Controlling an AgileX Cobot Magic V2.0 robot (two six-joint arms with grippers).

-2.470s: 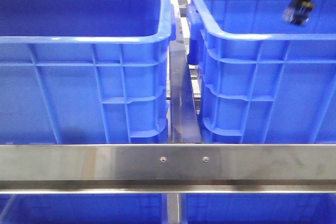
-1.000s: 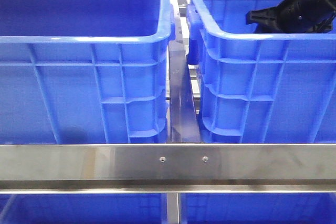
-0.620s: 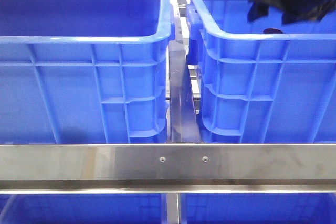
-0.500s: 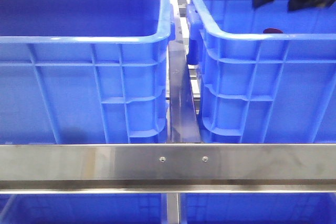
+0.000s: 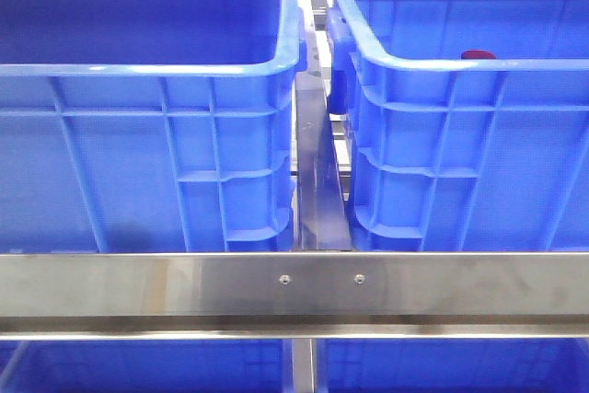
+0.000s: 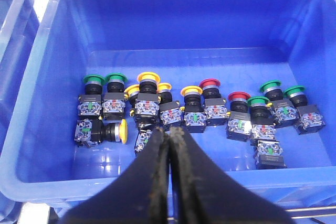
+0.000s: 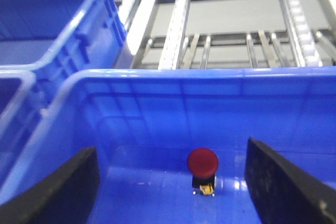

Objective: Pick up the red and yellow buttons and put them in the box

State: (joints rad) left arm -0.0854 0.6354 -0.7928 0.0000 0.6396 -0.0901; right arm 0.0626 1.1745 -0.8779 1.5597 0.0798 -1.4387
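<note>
Gone from the front view is the right arm that hung over the right box; a red button now stands alone on that box's floor, between the spread, empty fingers of the right gripper. The left gripper, fingers shut and empty, hangs over the near edge of the supply crate. Yellow buttons sit packed among green ones, so a closed or poorly aimed descent could nudge neighbours or grab a green one.
</note>
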